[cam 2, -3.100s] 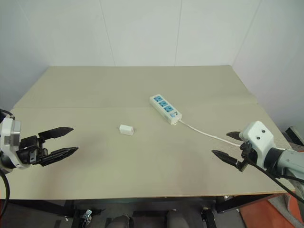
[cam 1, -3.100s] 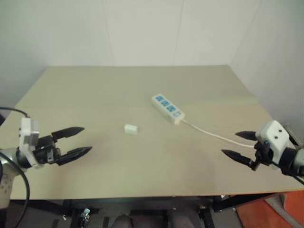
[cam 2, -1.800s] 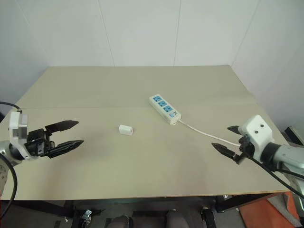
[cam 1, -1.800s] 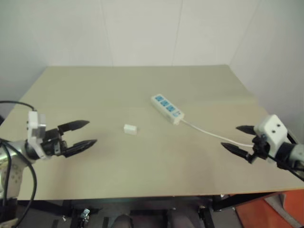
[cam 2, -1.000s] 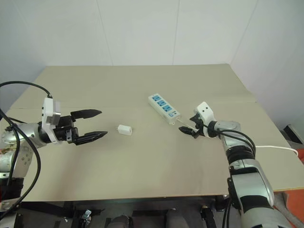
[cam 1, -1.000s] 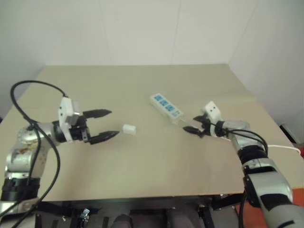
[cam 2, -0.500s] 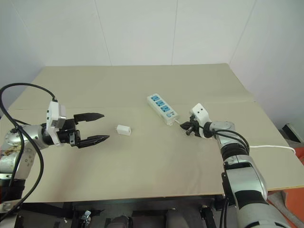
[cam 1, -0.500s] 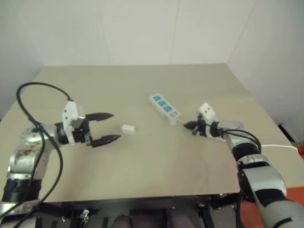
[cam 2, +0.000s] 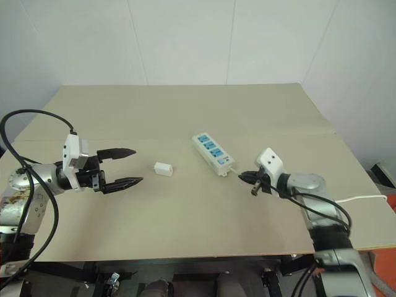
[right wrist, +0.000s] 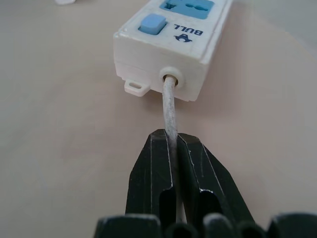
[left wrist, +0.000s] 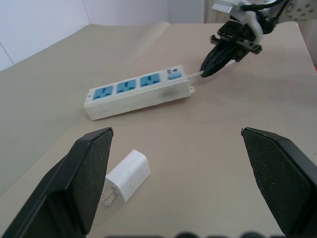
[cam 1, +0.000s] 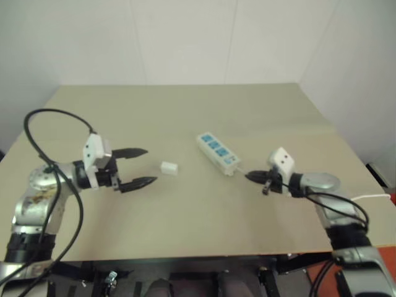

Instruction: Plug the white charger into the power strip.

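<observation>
The white charger (cam 1: 169, 167) lies on its side on the tan table (cam 1: 185, 216), prongs toward my left gripper (cam 1: 150, 166). That gripper stands open just left of it, well above the table, not touching it. In the left wrist view the charger (left wrist: 128, 176) rests beside one finger (left wrist: 91, 168). The power strip (cam 1: 218, 153) lies diagonally at mid-table, blue socket faces up. My right gripper (cam 2: 242, 176) is shut on the strip's white cord (right wrist: 169, 104), a short way from the switch end of the power strip (right wrist: 173, 44).
The cord (cam 2: 365, 198) trails off past the table's right edge. A black cable (cam 1: 43, 120) loops above my left arm. White walls stand behind the table and along its right side.
My right gripper closed on the cord and drew back toward me, dragging the power strip a little nearer. The left gripper and the charger kept their places.
</observation>
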